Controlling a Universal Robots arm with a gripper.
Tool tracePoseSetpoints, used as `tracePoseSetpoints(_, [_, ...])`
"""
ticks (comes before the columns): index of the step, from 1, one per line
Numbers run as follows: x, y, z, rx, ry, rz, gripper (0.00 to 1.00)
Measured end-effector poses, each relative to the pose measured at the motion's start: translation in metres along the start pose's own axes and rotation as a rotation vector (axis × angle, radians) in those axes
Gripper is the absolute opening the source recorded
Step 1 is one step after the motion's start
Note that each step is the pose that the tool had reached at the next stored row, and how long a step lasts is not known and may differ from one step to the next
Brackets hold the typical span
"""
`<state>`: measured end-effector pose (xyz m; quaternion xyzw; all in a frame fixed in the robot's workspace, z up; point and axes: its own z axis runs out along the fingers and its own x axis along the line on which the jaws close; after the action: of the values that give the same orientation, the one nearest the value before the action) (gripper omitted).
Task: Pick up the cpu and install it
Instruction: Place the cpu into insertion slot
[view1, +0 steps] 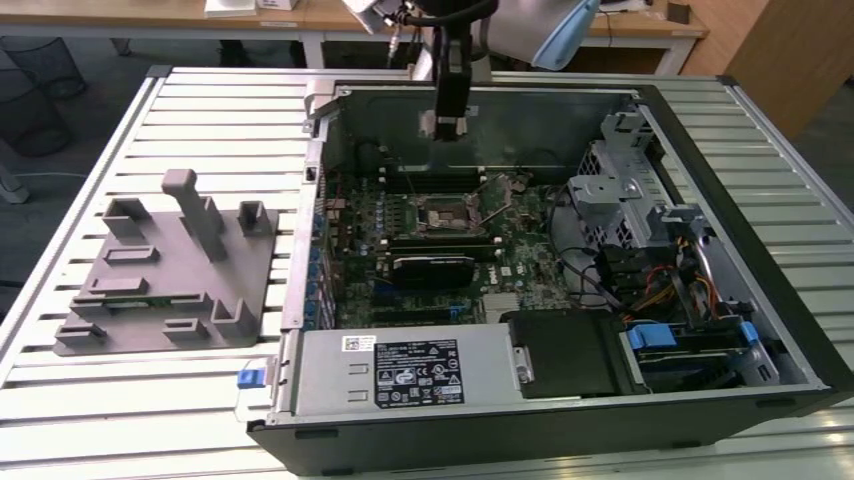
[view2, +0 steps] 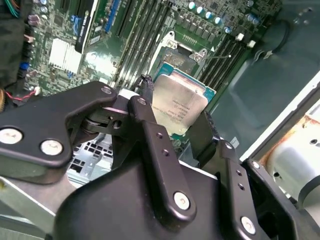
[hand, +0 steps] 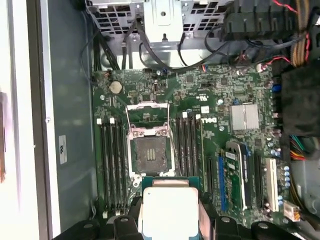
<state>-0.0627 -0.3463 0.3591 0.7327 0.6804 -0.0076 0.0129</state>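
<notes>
Aloft between the fingers, the cpu

The tool grips the cpu over the motherboard, near its open socket.

- Black label is sitting on the grey metal cover; its print is too small to read.
- White sticker is sitting just beside it, toward the exterior view's left; unreadable.
- Faint print is showing on the cpu top; illegible.

Shiny silver metal cpu, matt black gripper, ribbed pale metal table
</notes>
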Motion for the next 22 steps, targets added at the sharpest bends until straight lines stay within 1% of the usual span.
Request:
tracePoseSetpoints(2, [0.0002, 0.0001, 0.0036, -0.0009, 0.0, -0.011, 0.53])
tracePoseSetpoints(7, [0.0005, 0.0008, 0.0097, -0.0048, -0.0004, -0.061, 0.53])
tracePoseSetpoints(12, [0.0006, 0.0008, 0.0131, -0.0073, -0.0005, -0.067, 0.53])
tracePoseSetpoints(13, [0.0007, 0.0009, 0.0142, -0.0084, -0.0003, -0.076, 0.53])
tracePoseSetpoints(15, [0.0008, 0.0009, 0.0163, -0.0109, 0.0001, -0.109, 0.53])
tracePoseSetpoints(17, [0.0009, 0.001, 0.0179, -0.015, 0.0004, -0.126, 0.53])
tracePoseSetpoints(18, [0.001, 0.0013, 0.0188, -0.0155, 0.0022, -0.127, 0.53])
tracePoseSetpoints(19, [0.0012, 0.0018, 0.0195, -0.0154, 0.0066, -0.127, 0.53])
tracePoseSetpoints(20, [0.0014, 0.0022, 0.02, -0.0152, 0.0131, -0.127, 0.53])
tracePoseSetpoints(22, [0.0016, 0.0035, 0.0211, -0.0153, 0.0306, -0.127, 0.53])
